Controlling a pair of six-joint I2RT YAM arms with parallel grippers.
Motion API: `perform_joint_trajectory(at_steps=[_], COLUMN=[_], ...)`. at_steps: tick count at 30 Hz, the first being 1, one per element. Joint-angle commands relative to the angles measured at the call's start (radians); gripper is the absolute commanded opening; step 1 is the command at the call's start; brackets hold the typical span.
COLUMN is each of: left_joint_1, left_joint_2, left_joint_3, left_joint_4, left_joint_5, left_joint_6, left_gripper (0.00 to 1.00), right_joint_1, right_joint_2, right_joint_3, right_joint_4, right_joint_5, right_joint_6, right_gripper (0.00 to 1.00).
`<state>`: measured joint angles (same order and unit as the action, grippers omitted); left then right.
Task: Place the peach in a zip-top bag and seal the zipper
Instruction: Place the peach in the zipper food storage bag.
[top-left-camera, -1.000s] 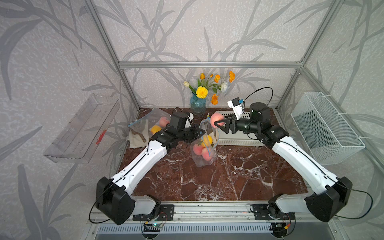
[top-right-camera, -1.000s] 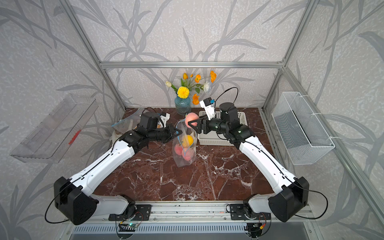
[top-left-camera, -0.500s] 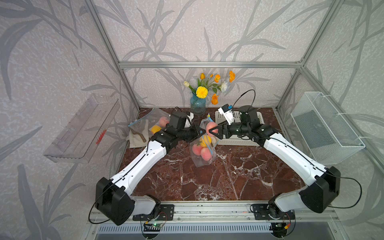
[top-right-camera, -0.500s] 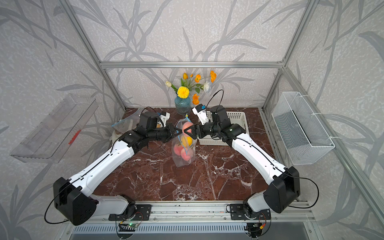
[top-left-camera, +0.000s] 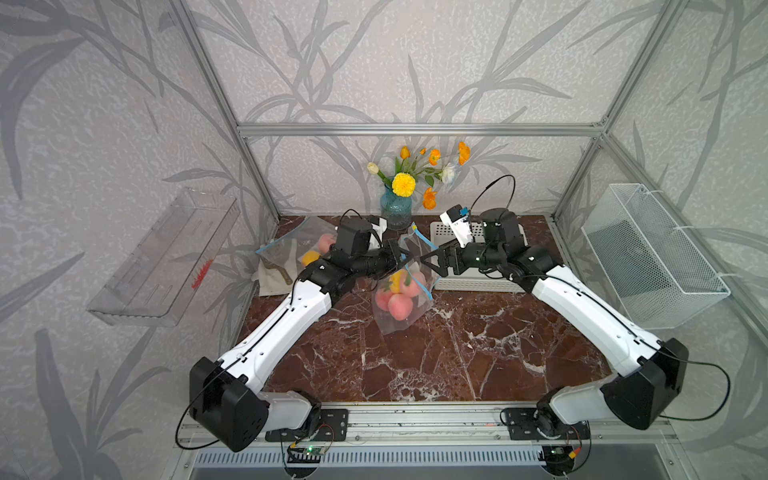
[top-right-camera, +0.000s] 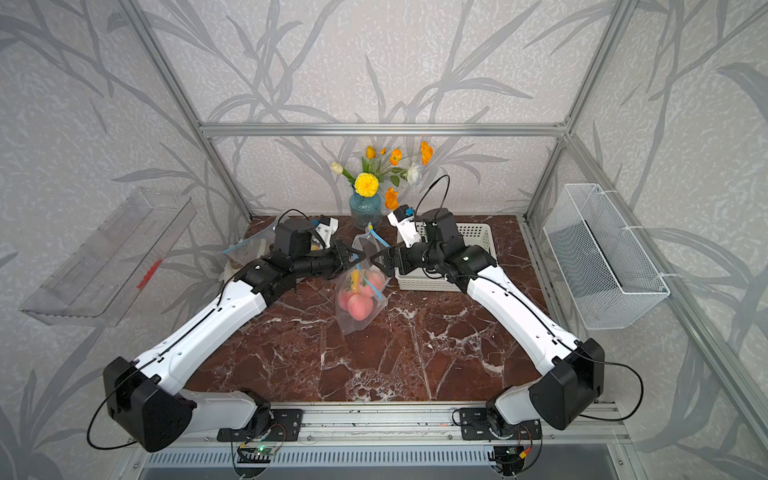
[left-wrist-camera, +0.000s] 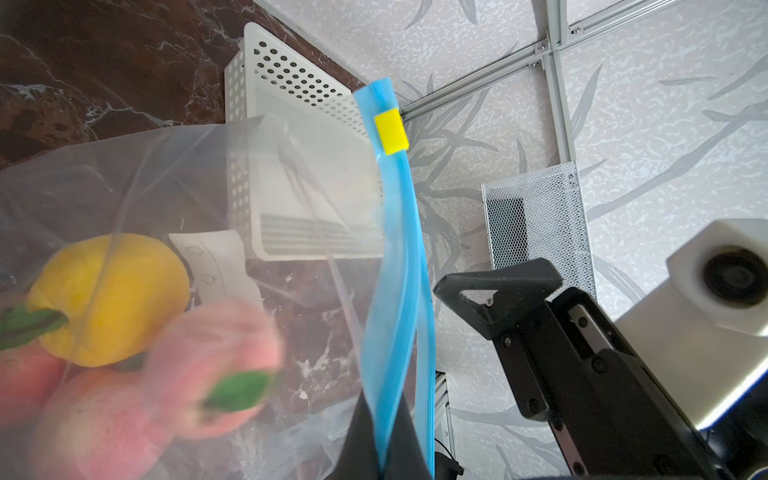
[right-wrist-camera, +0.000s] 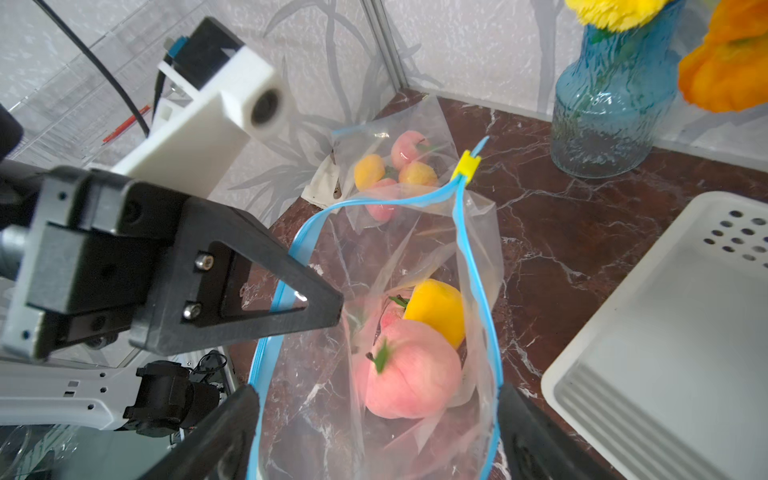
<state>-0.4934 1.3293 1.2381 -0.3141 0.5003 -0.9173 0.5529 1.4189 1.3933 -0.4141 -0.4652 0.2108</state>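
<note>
The clear zip-top bag (top-left-camera: 402, 316) (top-right-camera: 357, 320) hangs upright over the marble table, its blue zipper rim (right-wrist-camera: 461, 232) spread wide. My left gripper (top-left-camera: 398, 254) (top-right-camera: 351, 255) (left-wrist-camera: 384, 449) is shut on one side of that rim. The yellow slider (left-wrist-camera: 390, 133) (right-wrist-camera: 466, 166) sits at the far end of the zipper. The pink peach (right-wrist-camera: 411, 370) (left-wrist-camera: 216, 353) lies inside the bag beside a yellow fruit (right-wrist-camera: 436, 311) and other pink ones. My right gripper (top-left-camera: 430, 264) (top-right-camera: 376, 262) (right-wrist-camera: 374, 440) stands open and empty at the bag's mouth, its fingers on either side of the rim.
A white perforated basket (top-left-camera: 478, 282) (top-right-camera: 469, 237) stands just behind my right gripper. A blue vase of flowers (top-left-camera: 395, 208) is at the back. A second bag of fruit (top-left-camera: 307, 249) lies back left. A wire basket (top-left-camera: 648, 257) and a clear tray (top-left-camera: 166, 257) hang on the side walls.
My right gripper carried the peach down to the bag's mouth and opened. The peach dropped into the bag. The left gripper kept its hold on the rim.
</note>
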Motion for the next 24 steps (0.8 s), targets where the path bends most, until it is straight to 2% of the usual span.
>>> perform_joint_trajectory(at_steps=[1,8,15,24], left_joint_1=[0.003,0.003,0.004,0.005], left_joint_2=[-0.028,-0.034,-0.053,0.000], left_joint_3=[0.023,0.032,0.014,0.007], left_joint_4=[0.009,0.029,0.061,0.126], left_joint_5=[-0.006,-0.046,-0.157,-0.121], left_joint_6=[0.009,0.021,0.039,0.007], left_gripper=[0.04,0.04,0.04,0.05], right_joint_1=[0.004,0.004,0.016,0.080], right_joint_2=[-0.073,-0.141,-0.271,-0.354], right_joint_3=[-0.026,-0.095,-0.254,-0.386], right_joint_4=[0.029,0.050,0.042,0.060], right_joint_5=[0.087,0.129,0.147,0.217], right_joint_6=[0.008,0.053,0.102,0.123], right_gripper=[0.89,0.90,0.99,0.99])
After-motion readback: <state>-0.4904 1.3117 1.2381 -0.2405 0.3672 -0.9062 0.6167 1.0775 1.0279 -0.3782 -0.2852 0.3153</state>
